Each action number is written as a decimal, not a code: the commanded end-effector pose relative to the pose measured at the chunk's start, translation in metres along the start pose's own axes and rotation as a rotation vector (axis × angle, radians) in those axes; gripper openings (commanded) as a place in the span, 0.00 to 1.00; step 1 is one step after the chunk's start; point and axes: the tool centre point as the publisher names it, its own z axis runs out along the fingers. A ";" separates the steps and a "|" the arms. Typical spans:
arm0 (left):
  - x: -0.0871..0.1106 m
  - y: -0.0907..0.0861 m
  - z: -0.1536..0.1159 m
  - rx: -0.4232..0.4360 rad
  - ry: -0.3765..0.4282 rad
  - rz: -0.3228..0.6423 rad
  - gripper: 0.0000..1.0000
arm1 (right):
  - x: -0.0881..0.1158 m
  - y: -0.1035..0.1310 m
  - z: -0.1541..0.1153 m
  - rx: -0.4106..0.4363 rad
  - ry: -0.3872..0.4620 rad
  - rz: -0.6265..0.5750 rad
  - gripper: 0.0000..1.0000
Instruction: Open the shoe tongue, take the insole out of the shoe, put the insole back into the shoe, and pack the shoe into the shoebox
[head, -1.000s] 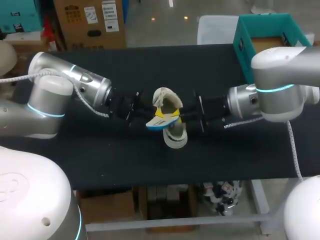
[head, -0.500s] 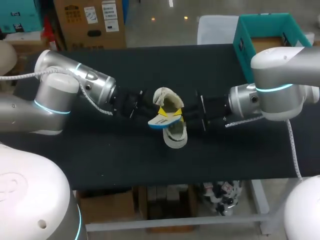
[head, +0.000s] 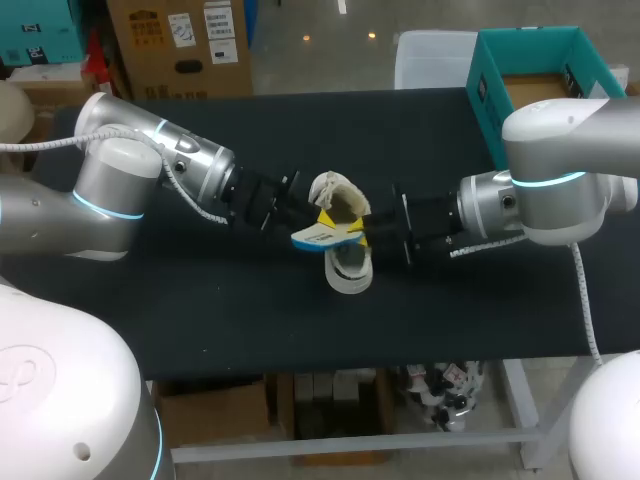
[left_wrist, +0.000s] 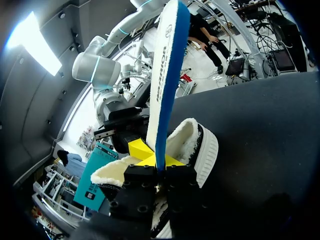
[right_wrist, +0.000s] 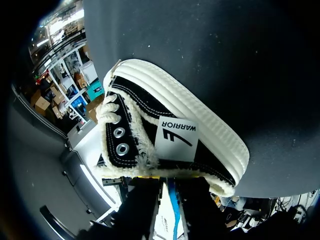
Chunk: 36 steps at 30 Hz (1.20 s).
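Observation:
A black-and-white fleece-lined shoe (head: 348, 268) lies mid-table, with its opening toward the far side. My left gripper (head: 316, 224) comes in from the left and is shut on the white insole with a blue edge (head: 318, 237), which it holds just over the shoe's opening. In the left wrist view the insole (left_wrist: 167, 75) stands straight up out of that gripper (left_wrist: 159, 167), and the shoe (left_wrist: 200, 145) lies just ahead. My right gripper (head: 362, 238) sits against the shoe's right side at the collar. Its own view shows the shoe (right_wrist: 175, 135) filling the space ahead of the gripper (right_wrist: 167, 187), hiding its tips.
An open teal shoebox (head: 520, 60) stands at the table's far right corner. A white bin (head: 430, 55) is just to the left of it. The black table top (head: 200, 310) stretches bare to the front and left of the shoe.
My left arm has swung in toward the shoe. The insole has shifted slightly left and now lies flatter over the opening. The right arm and the shoe have hardly moved.

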 end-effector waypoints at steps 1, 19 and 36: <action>0.001 0.005 0.004 0.009 -0.001 0.001 0.00 | -0.001 -0.012 -0.007 -0.023 0.009 -0.005 0.34; 0.000 -0.008 0.004 -0.001 -0.014 0.010 0.00 | -0.009 -0.034 -0.017 -0.018 0.035 -0.036 0.29; 0.003 -0.009 0.002 0.001 -0.010 -0.004 0.27 | -0.006 -0.034 -0.008 -0.006 0.024 -0.045 0.00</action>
